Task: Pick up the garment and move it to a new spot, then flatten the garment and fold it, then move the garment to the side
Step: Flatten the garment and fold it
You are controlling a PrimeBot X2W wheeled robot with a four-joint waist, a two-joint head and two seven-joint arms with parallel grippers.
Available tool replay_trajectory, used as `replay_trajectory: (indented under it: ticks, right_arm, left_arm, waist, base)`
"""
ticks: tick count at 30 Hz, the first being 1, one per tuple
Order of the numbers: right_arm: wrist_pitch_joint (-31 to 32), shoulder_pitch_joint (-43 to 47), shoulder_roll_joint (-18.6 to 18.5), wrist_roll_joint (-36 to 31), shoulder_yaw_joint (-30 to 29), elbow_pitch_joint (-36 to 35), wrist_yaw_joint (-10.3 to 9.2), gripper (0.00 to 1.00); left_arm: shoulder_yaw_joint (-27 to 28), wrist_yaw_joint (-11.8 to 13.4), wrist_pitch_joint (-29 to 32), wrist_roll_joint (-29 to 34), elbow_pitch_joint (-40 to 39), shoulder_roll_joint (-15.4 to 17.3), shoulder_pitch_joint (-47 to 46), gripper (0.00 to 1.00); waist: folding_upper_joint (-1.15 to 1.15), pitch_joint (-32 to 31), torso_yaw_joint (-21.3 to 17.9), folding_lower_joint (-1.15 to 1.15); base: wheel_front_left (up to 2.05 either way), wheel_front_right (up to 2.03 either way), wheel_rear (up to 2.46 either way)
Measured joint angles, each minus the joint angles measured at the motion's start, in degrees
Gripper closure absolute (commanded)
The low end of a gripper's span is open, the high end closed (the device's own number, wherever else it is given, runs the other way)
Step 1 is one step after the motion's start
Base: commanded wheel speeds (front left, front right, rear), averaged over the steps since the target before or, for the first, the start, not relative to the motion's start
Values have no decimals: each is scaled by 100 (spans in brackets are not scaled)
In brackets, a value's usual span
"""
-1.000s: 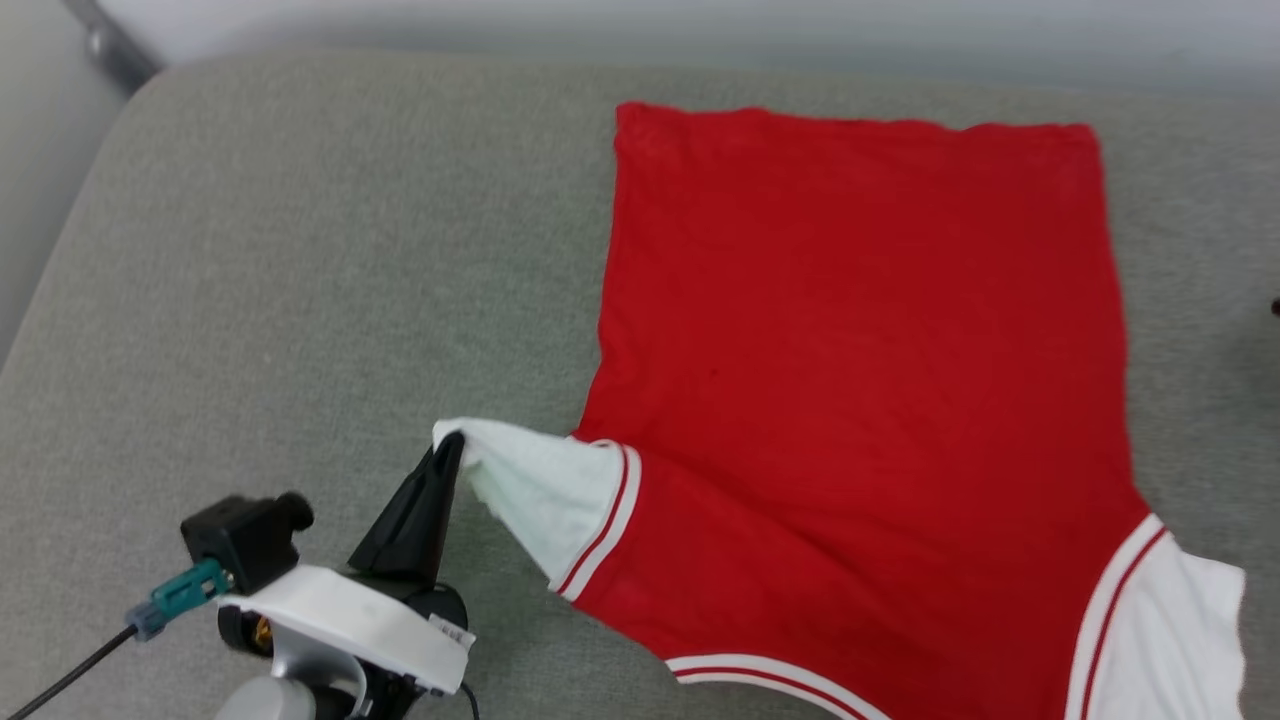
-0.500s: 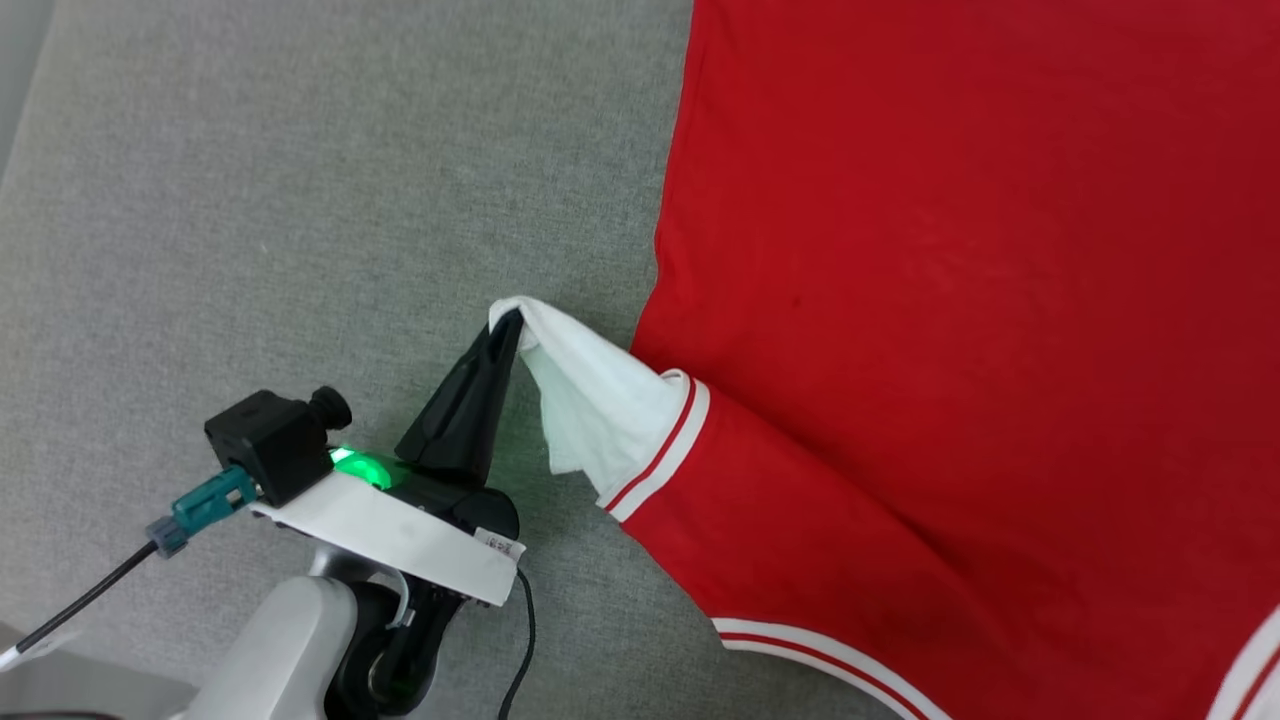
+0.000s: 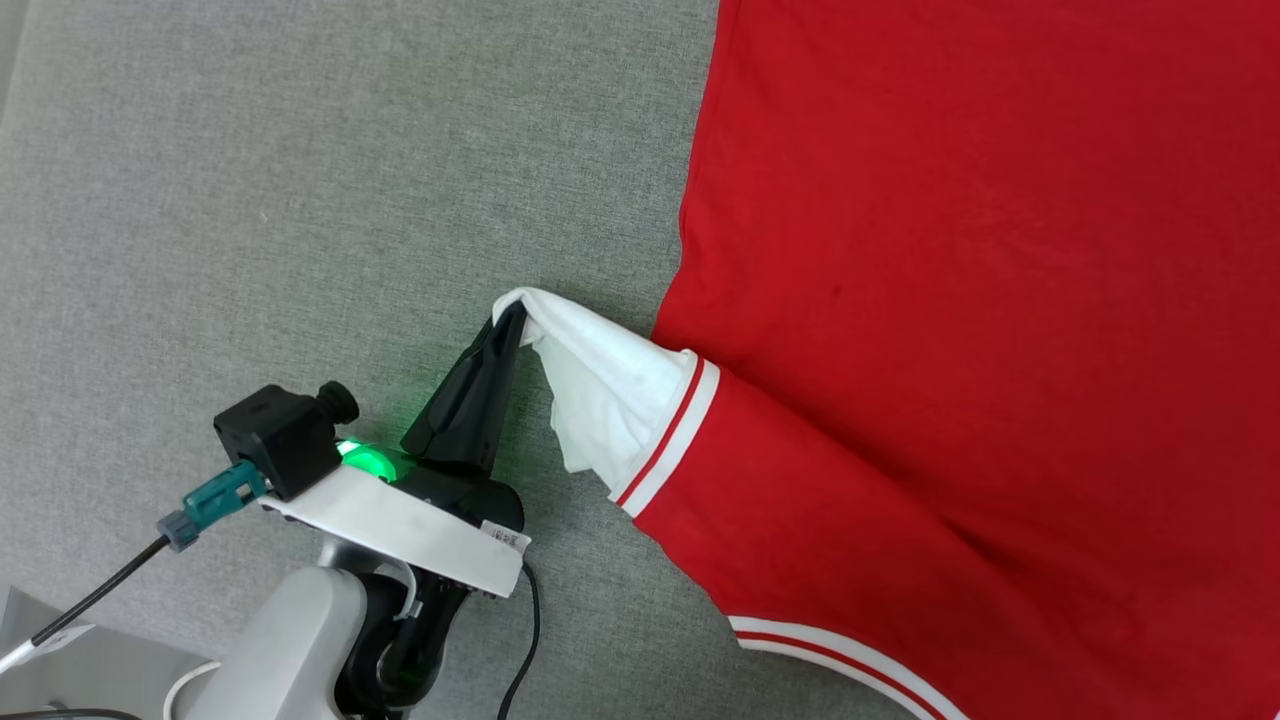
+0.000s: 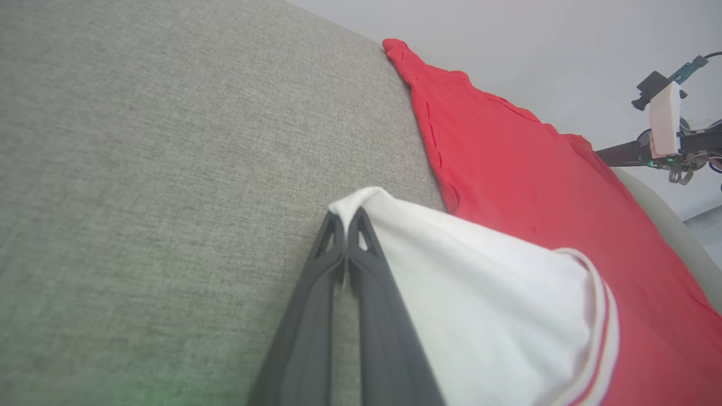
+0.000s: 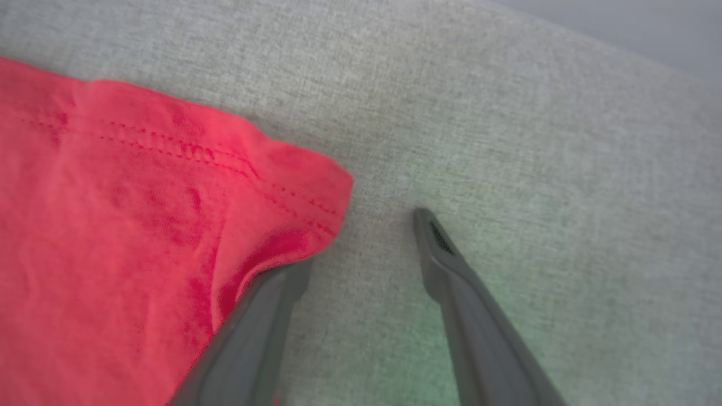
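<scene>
Lying spread on a grey woven-fabric cushioned surface [image 3: 300, 200], the red jersey-style T-shirt with white short sleeves [image 3: 950, 300] takes up the right side of the head view. Its plain red side faces up and is mostly smooth, with a shallow crease running down from the sleeve seam. The left gripper [image 3: 508, 322], its two long dark fingers pressed together, is clamped on the outer edge of the white short sleeve [image 3: 600, 390]. That sleeve is drawn out to the shirt's left and tented up into a point at the fingertips. Red-and-white stripe trim [image 3: 672, 430] marks where the sleeve joins the red body, and a second striped band [image 3: 830, 650] curves along the shirt's near edge. A green light [image 3: 365, 462] glows on the left wrist beside a black camera block [image 3: 280, 440] with a teal connector [image 3: 215, 495].

In the left wrist view the closed fingers meet at the sleeve's fold [image 4: 344, 217]. White cloth [image 4: 479, 293] drapes over the tips and down one side, and the red body [image 4: 507, 158] stretches away across the grey surface to its far hem.

In the right wrist view the right gripper [image 5: 364, 242] stands with its fingers well apart at a hemmed corner of the shirt [image 5: 141, 225]. The finger on that view's left [image 5: 254, 327] goes under the corner's cloth, with its tip hidden. The other finger [image 5: 451, 270] lies over bare grey fabric just beside the corner, and the two are not closed on the cloth
</scene>
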Motion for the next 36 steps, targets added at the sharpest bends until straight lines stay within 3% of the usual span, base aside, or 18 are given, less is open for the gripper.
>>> replay_trajectory:
  ticks: [1, 13, 26, 27, 28, 29, 36]
  right_arm:
    - [10, 1, -12, 34, 54, -36, -1, 100]
    - [-196, 325, 33, 324, 498, -23, 42, 100]
    - [-403, 1676, 11, 1134, 772, -70, 52, 100]
    - [-490, 1756, 12, 1152, 777, -107, 52, 83]
    - [-521, 1795, 23, 1183, 759, -101, 52, 25]
    - [-520, 1796, 31, 1195, 746, -79, 52, 0]
    - [-733, 1265, 36, 1054, 548, -15, 52, 0]
  left_arm:
    - [-1, 0, -1, 0, 9, 0, -3, 100]
    - [-43, 51, 1, 160, 211, 175, -60, 100]
    - [89, 210, 60, -51, 216, 411, 553, 100]
    - [87, 221, 88, -57, 202, 421, 593, 100]
    - [89, 222, 90, -66, 178, 422, 623, 100]
    - [91, 230, 90, -82, 165, 424, 643, 100]
    - [68, 250, 110, -107, -9, 424, 650, 100]
  waist:
    - [0, 3, -4, 0]
    - [0, -343, -178, 1]
    - [0, -1375, -648, 0]
    - [0, -1459, -689, 1]
    - [0, -1532, -727, 1]
    - [0, -1597, -765, 1]
    - [0, -1565, -854, 1]
  base:
    - [0, 0, 0]
    - [0, 0, 0]
    - [0, 0, 0]
    - [0, 0, 0]
    - [0, 0, 0]
    - [0, 0, 0]
    - [0, 0, 0]
